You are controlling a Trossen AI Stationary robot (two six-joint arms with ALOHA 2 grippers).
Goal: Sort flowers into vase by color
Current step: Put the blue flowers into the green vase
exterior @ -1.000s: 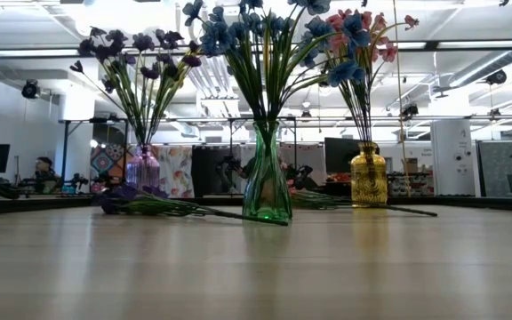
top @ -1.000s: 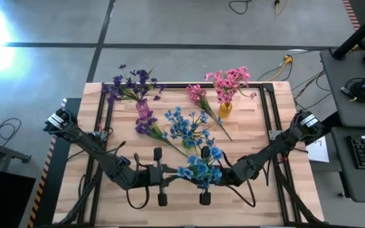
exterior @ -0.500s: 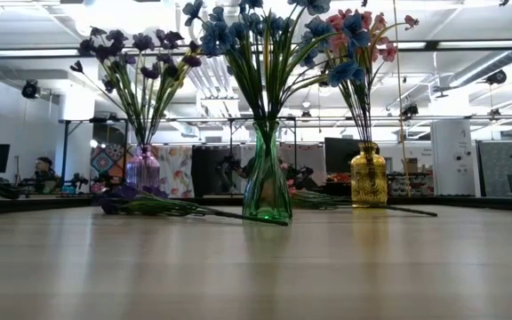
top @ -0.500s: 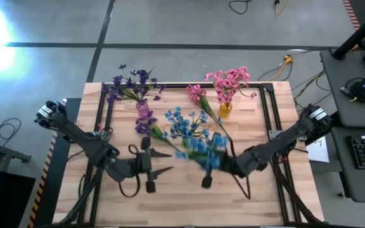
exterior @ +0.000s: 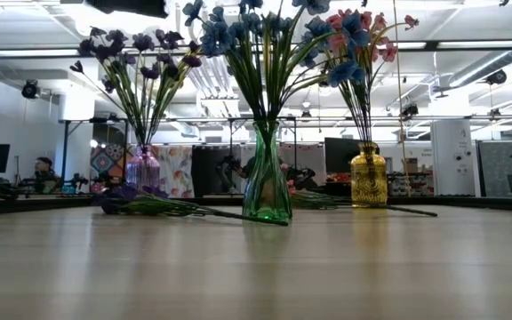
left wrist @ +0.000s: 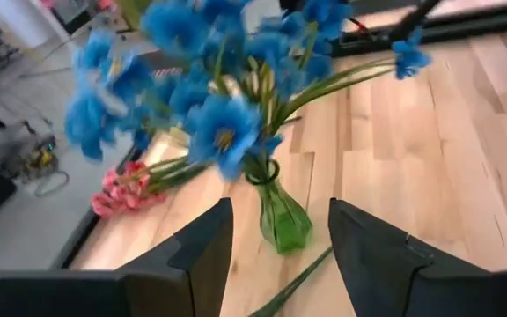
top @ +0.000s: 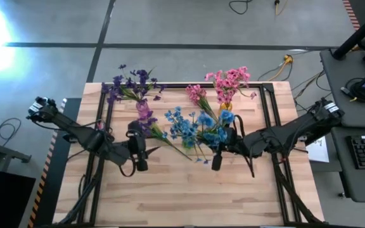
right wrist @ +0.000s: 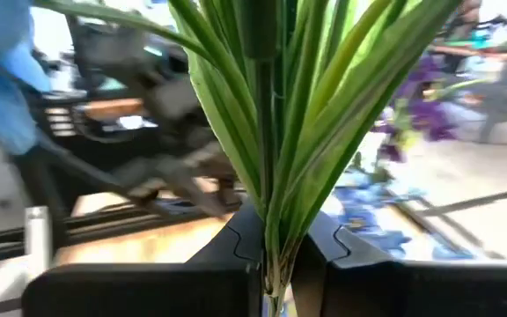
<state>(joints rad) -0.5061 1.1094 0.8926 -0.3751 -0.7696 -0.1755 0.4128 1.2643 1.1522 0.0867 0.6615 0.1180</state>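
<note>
The right hand [right wrist: 275, 264] is clamped on a blue flower [top: 213, 131] low on its stem – light, springy, top-heavy – above the green vase [left wrist: 283, 217]. The left hand [left wrist: 280, 242] is moving beside, fingers apart.

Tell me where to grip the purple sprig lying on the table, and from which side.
Take the purple sprig on its bare green stem, below the blossoms, coming straight down from above. It lies flat on the wooden table, and the stem is thin enough for a pincer to close across, probably the open left pincer nearby.
</note>
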